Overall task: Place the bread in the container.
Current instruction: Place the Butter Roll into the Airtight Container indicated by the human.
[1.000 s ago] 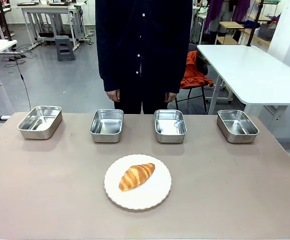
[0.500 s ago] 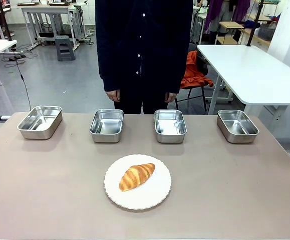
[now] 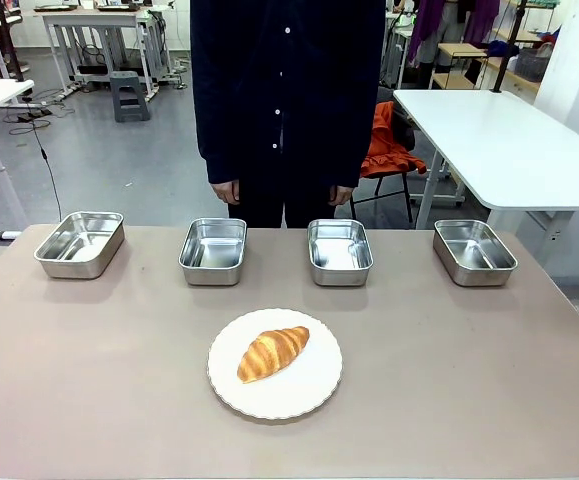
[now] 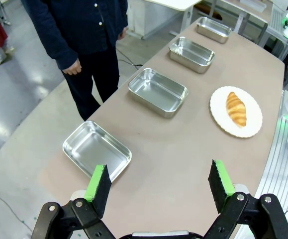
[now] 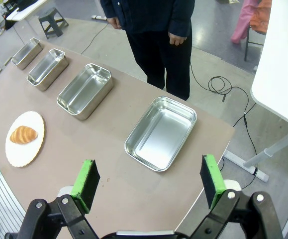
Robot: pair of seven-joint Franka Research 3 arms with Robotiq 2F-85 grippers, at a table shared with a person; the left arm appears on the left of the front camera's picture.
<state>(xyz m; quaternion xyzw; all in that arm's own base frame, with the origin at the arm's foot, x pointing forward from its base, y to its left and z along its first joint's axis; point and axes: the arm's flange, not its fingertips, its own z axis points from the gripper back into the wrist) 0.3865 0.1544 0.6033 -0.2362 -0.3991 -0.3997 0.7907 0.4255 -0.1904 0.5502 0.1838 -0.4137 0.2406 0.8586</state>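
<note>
4 steel trays (image 3: 80, 243) (image 3: 213, 250) (image 3: 339, 251) (image 3: 474, 251), bare inside; croissant (image 3: 272, 352) on the white plate (image 3: 309, 388); left and right jaws spread.

Left hand (image 4: 159, 181) hangs high and tilts downward, its two green-tipped fingers (image 4: 98, 185) spread wide, empty between them. Right hand (image 5: 148, 180) matches it: raised, angled down, green pads (image 5: 211, 179) well apart, jaws wide and holding nothing.

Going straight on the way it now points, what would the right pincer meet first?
Probably the nearest shallow rectangular stainless-steel tray, empty, ahead of the open right pincer; depth is unclear, so possibly the beige tabletop just short of it.
</note>
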